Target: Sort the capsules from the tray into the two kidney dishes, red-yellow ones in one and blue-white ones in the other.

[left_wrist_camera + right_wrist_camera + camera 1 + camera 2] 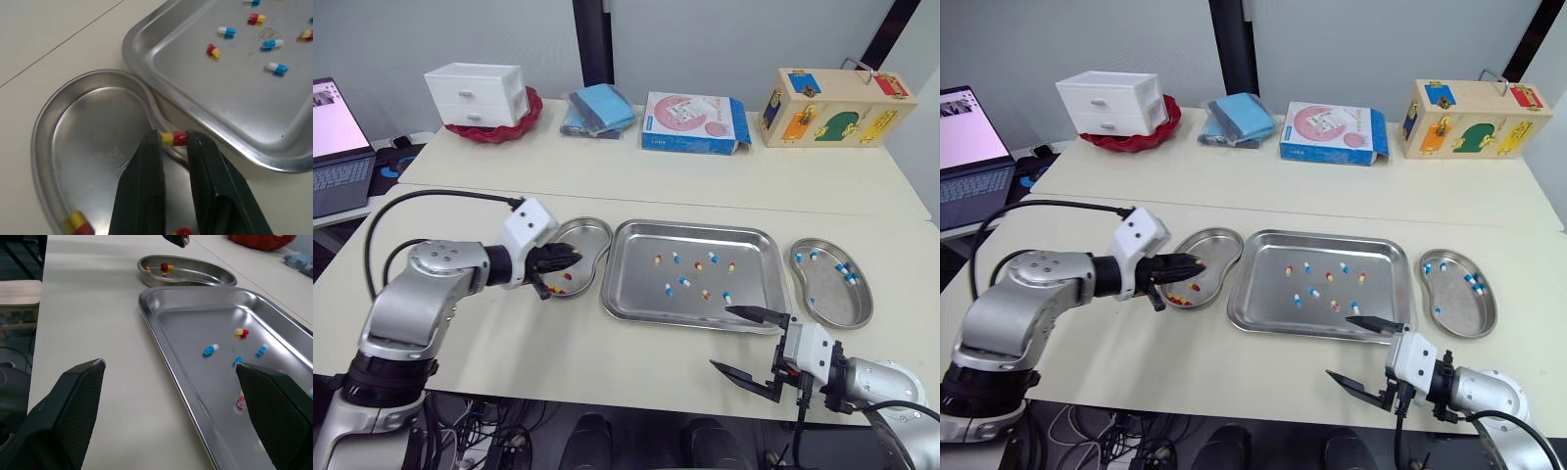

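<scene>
the step in hand looks like a drop-off: the left gripper (574, 258) hangs over the left kidney dish (591, 233), which lies at nine o'clock of the tray (636, 286), and its two black fingers are closed to a narrow gap, pinching a red-yellow capsule (174, 138) crosswise at their tips. the capsule is above the dish's inner edge on the tray side, not yet lying in it; a few red-yellow ones (568, 277) already rest in that dish. the right kidney dish (837, 302), at three o'clock of the tray, holds several blue-white capsules (843, 267). the right gripper (722, 338) sits near the tray's five o'clock corner with its fingers spread wide and nothing between them. about nine loose capsules (684, 281), both colours mixed, are left in the tray, so the sorting seems roughly half done. the next move probably calls for parting the left fingers while the capsule is well inside the dish's rim, since a release right at the edge could let it roll out towards the tray. as for writing: the blue-and-pink box (690, 122) at twelve o'clock carries print too small to read, and faint stamped marks on the tray floor (267, 34) and the dish floor (117, 157) cannot be made out.
</scene>
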Robot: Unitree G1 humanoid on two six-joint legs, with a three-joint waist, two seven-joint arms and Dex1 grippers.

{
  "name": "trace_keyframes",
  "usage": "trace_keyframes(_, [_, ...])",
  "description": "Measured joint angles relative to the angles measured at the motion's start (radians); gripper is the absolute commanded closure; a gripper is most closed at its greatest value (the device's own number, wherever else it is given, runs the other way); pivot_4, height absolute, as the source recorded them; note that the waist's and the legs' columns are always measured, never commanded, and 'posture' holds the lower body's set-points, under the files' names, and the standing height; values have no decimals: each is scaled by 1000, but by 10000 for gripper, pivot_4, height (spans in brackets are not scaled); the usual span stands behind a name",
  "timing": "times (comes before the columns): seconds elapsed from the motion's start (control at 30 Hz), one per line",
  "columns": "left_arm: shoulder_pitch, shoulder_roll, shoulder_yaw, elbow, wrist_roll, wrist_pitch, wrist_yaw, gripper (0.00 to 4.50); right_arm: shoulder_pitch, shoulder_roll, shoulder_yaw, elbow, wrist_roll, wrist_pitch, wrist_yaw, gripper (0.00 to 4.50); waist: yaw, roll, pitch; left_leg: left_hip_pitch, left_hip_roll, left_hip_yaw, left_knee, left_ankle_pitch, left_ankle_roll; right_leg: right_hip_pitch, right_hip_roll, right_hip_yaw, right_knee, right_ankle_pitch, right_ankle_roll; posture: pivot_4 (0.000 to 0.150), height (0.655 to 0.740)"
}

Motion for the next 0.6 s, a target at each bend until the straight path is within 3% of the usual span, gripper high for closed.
trace_keyframes(0.1, [49,2,52,5,-3,-33,30,41563,-27,12,29,17,-1,2,-3,0,0,0,0,-1,0,0,0,0,0,0,0,-1,-1,0,0,1500,7312])
trace_keyframes(0.13, [55,-1,55,6,-3,-38,36,35963,-29,12,31,18,-2,2,-3,0,1,0,0,-1,0,-1,0,0,0,0,0,-1,-1,0,0,1500,7312])
trace_keyframes(0.2, [63,-26,72,23,-11,-56,49,33150,-36,13,35,23,-2,4,-4,0,1,0,0,-1,0,-1,0,0,0,0,-1,-1,-1,0,0,1500,7312])
trace_keyframes(0.53, [63,-51,74,112,-18,-174,39,331,-67,17,55,35,-3,22,-12,0,-2,0,0,-1,0,-1,0,0,0,0,-1,-2,-1,0,0,1500,7312])
trace_keyframes(0.6, [64,-51,74,115,-32,-175,28,331,-67,17,55,35,-4,30,-15,0,-2,0,0,-1,0,-1,0,0,0,0,0,-2,-1,0,0,1500,7312])
